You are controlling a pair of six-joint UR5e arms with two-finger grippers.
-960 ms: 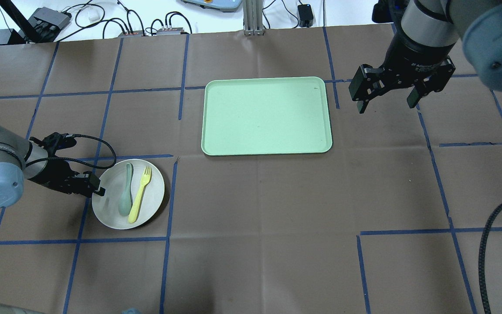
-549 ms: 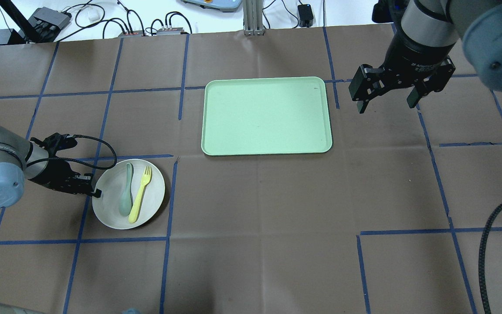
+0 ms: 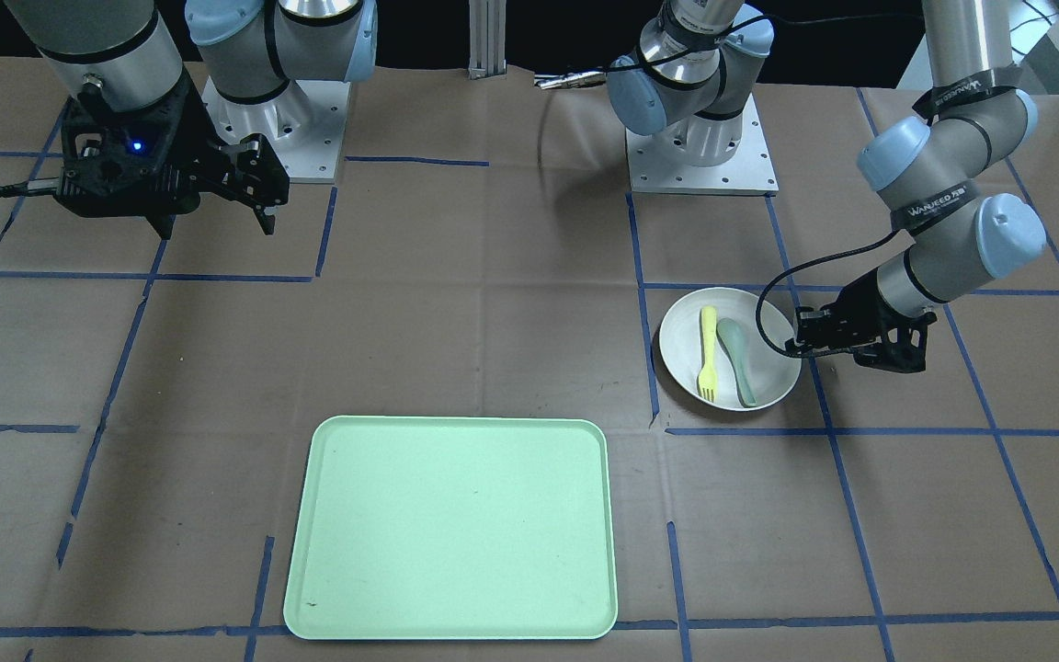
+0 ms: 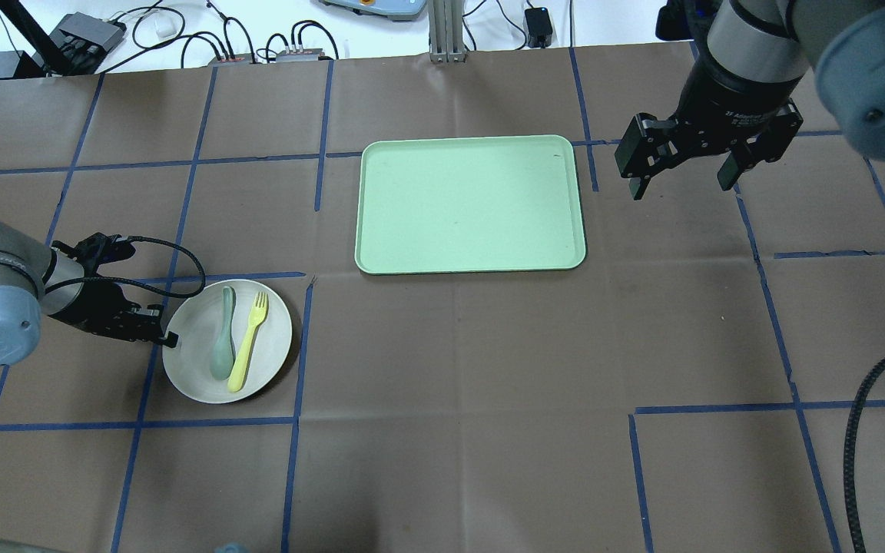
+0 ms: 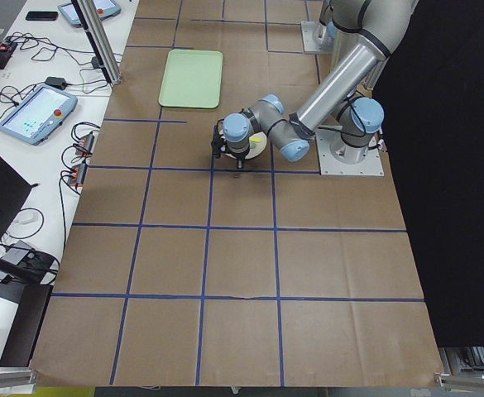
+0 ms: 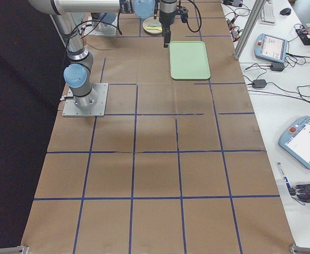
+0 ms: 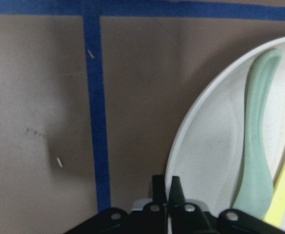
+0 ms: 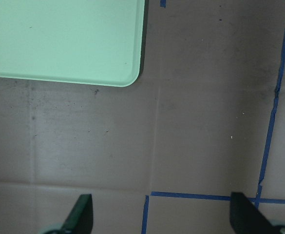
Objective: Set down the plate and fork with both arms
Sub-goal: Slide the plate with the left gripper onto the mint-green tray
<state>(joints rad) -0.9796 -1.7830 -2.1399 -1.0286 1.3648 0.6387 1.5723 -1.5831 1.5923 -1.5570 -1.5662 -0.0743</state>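
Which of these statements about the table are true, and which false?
1. The fork lies on the plate. True.
2. The spoon lies on the tray. False: it lies on the plate, beside the fork.
3. The right gripper has its fingers spread. True.
4. The left gripper hangs over the tray. False: it is at the plate's rim, fingers closed on it.
5. The plate sits on the tray. False: it sits on the table, apart from the tray.
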